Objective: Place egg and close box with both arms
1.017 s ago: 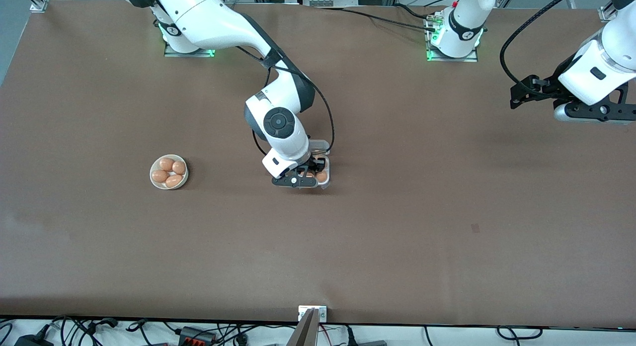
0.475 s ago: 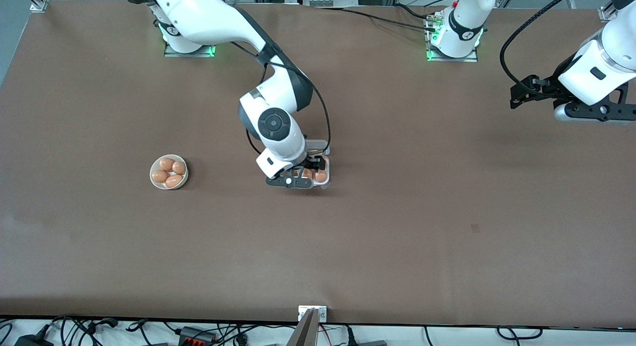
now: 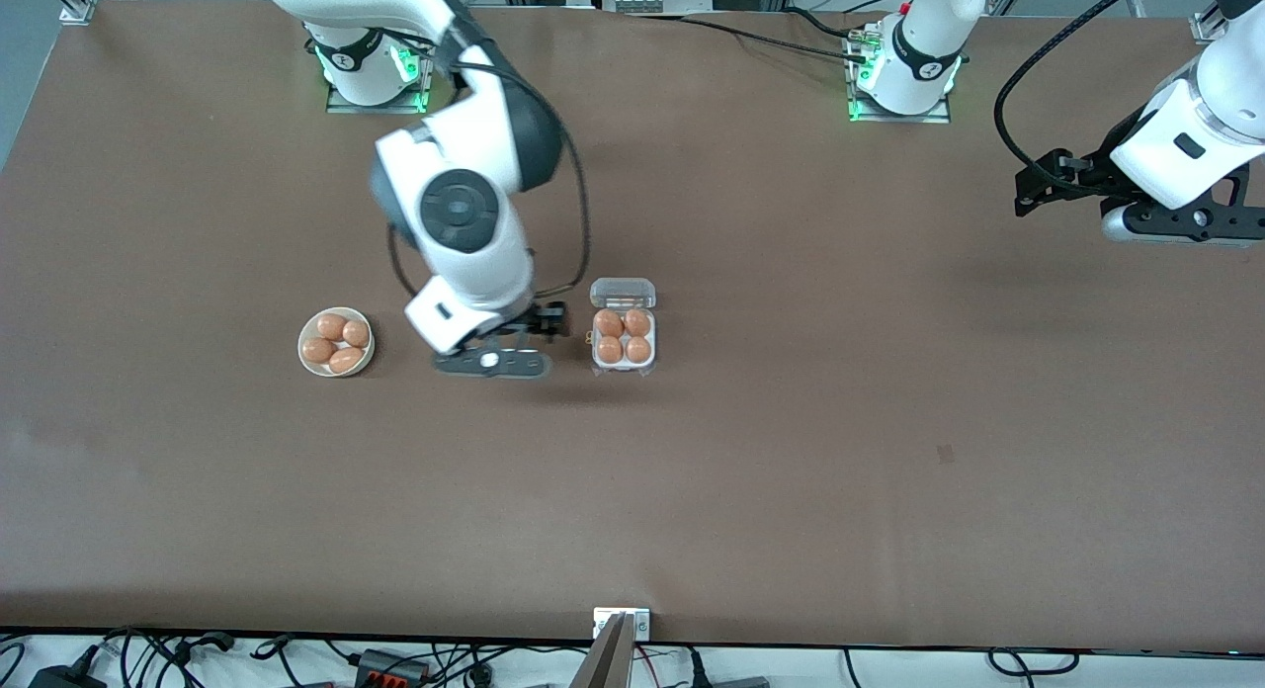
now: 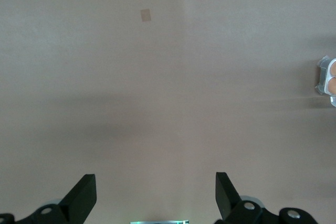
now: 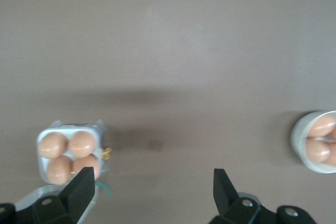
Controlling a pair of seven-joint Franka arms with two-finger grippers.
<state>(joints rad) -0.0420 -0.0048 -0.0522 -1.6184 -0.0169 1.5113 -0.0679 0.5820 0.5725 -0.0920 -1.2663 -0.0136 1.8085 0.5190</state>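
The box (image 3: 624, 338) is a small white egg carton near the table's middle, with a brown egg (image 3: 609, 323) in every cell. Its clear lid (image 3: 623, 293) stands open on the side toward the arms' bases. The box also shows in the right wrist view (image 5: 68, 156) and at the edge of the left wrist view (image 4: 328, 74). My right gripper (image 3: 539, 322) (image 5: 152, 179) is open and empty, up over bare table between the box and the bowl. My left gripper (image 3: 1028, 189) (image 4: 156, 184) is open and empty, waiting over the left arm's end of the table.
A round white bowl (image 3: 305, 357) (image 5: 298, 153) with several brown eggs sits toward the right arm's end, level with the box. A small dark mark (image 3: 946, 454) lies on the brown table. Cables run along the table's front edge.
My right gripper has lifted off the box and swung toward the bowl, uncovering the eggs in the box. The left arm has not moved.
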